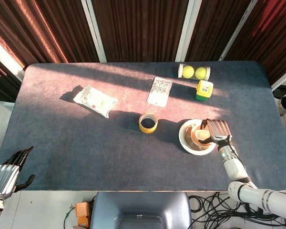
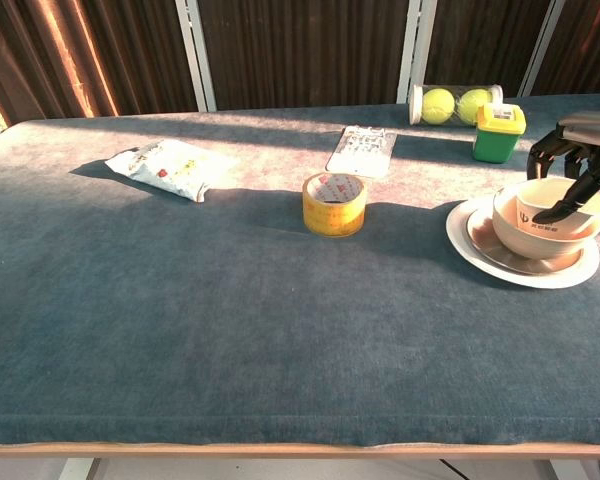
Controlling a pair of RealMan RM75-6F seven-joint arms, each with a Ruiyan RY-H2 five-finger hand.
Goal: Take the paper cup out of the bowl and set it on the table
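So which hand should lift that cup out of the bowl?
The right hand: its fingers already curl around the paper cup in the bowl. The left hand hangs off the table's near-left corner, far away.

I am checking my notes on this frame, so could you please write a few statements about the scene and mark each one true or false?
1. The paper cup stands inside the bowl. True.
2. The bowl rests on a white plate. True.
3. The right hand is far from the bowl. False: its fingers curl around the cup.
4. The tape roll lies on the plate. False: it sits on the table, apart from it.
5. The left hand hangs off the table's near corner. True.
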